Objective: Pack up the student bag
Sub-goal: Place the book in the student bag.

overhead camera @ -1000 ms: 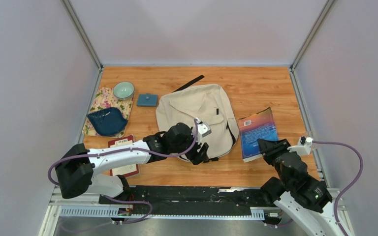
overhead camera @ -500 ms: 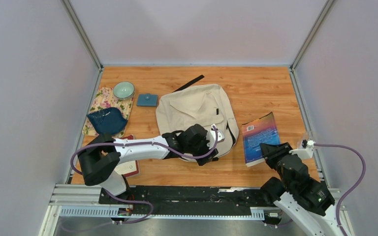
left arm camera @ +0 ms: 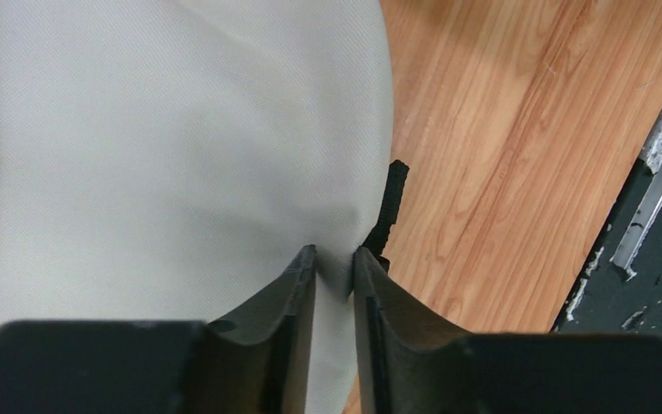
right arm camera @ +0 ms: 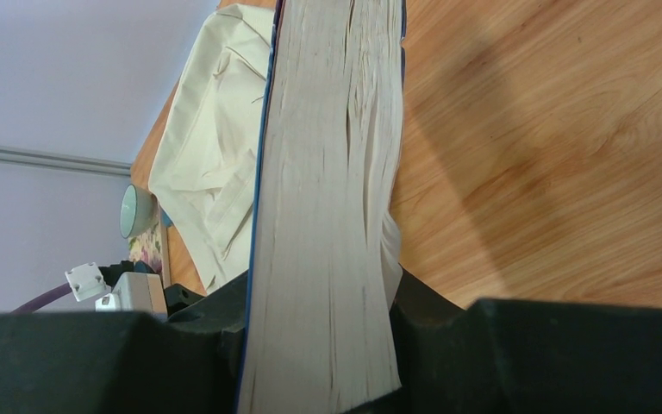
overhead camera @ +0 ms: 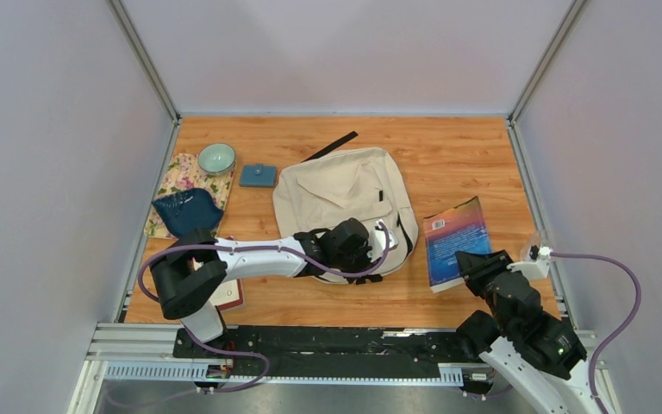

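The cream-beige student bag (overhead camera: 345, 194) lies flat in the middle of the table, its black strap toward the back. My left gripper (overhead camera: 371, 259) is at the bag's near edge, shut on a fold of its fabric (left arm camera: 336, 274); a black zipper end (left arm camera: 386, 203) shows beside the fingers. My right gripper (overhead camera: 476, 263) is shut on the near end of a blue-covered book (overhead camera: 453, 237), which stands off the table at the right. In the right wrist view the book's page edge (right arm camera: 327, 198) fills the jaws, with the bag (right arm camera: 215, 164) behind it.
A small blue pouch (overhead camera: 258, 176) lies left of the bag. A teal bowl (overhead camera: 215, 158) and a dark blue fabric pouch sit on a floral cloth (overhead camera: 172, 181) at the left. A red-edged booklet (overhead camera: 227, 293) lies under the left arm.
My left arm has come down onto the bag's near edge and its gripper has closed on the fabric. My right gripper has drawn the book a little to the right and nearer.
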### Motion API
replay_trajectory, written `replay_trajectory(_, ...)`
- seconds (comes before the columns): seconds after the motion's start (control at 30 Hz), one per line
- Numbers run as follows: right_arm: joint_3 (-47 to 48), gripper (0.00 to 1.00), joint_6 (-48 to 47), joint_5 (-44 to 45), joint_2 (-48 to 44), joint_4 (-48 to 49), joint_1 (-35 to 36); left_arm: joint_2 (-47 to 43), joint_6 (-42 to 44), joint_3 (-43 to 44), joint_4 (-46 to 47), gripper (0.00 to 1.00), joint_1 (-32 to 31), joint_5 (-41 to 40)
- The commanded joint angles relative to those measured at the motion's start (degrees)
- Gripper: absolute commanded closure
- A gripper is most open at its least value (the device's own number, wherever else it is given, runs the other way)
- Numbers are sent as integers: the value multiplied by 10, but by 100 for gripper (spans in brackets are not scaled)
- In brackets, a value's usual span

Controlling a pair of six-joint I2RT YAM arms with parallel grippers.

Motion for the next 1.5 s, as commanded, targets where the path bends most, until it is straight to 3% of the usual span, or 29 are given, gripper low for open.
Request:
replay_trajectory(0.0, 31, 100, 22, 34, -16, 88, 2, 2, 8, 22, 0, 77, -3, -11)
replay_trajectory(0.07, 29, 100, 25, 34, -18, 84, 2, -2, 7, 20, 3, 86, -3, -14)
replay_trajectory(0.13, 27, 100, 28, 32, -18, 81, 2, -7, 7, 20, 6, 87, -3, -13)
replay_trajectory(0.23, 26, 100, 31, 27, -18, 73, 2, -17, -4, 22, 7, 100, -3, -8)
replay_trajectory(0.67, 63, 100, 46, -2, -50, -34, 2, -74, -2, 77, -18, 100, 3, -78)
replay_trajectory(0.9, 76, 100, 45, -101, -50, -30, 2, -86, -59, 111, -22, 100, 53, -76)
replay_trajectory(1.13, 23, 100, 102, -220, -51, 49, 2, -108, -83, 129, 0, 100, 70, -77)
replay_trajectory(1.47, -107, 100, 178, -299, -48, 295, 2, -162, -73, 123, 70, 100, 70, -37)
